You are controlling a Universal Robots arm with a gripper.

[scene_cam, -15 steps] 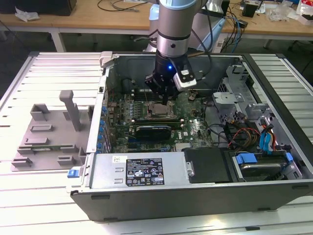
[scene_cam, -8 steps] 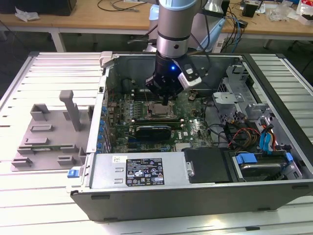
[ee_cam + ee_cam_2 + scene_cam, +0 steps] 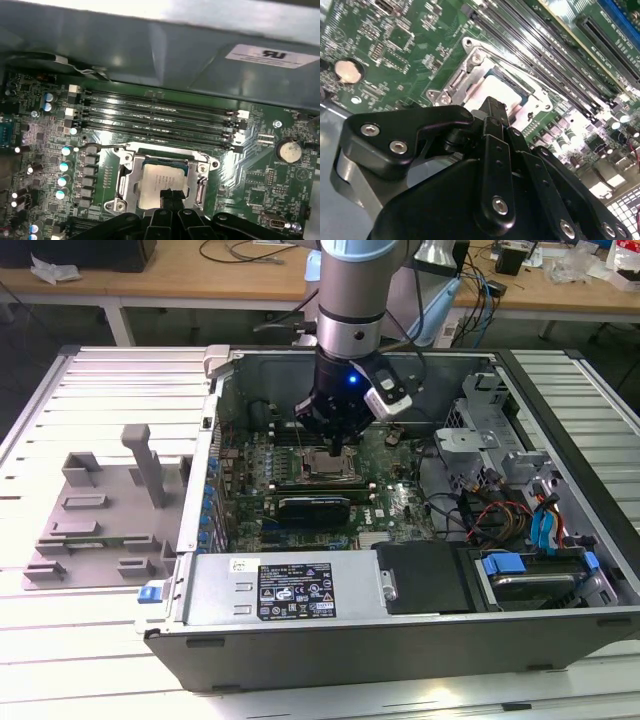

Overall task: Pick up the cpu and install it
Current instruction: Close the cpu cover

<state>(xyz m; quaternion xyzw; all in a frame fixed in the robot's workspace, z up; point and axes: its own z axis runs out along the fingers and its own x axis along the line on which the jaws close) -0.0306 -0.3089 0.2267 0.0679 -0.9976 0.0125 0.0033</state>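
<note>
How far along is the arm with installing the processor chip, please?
Done: the chip already lies flat inside the metal socket frame on the green board. In hand: the pincer sits at the chip's edge. Left: I cannot tell whether it grips the chip or whether the chip is fully seated.

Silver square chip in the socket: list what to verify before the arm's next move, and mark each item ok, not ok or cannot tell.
1. Silvery-white square cpu lies inside the metal-framed motherboard socket: ok.
2. Cpu edges run parallel to the socket frame: ok.
3. Black gripper hangs over one edge of the cpu: ok.
4. Gripper in contact with the cpu: cannot tell.
5. Long black memory slots stand apart from the gripper: ok.
6. Thin wire socket lever latched down: cannot tell.
</note>
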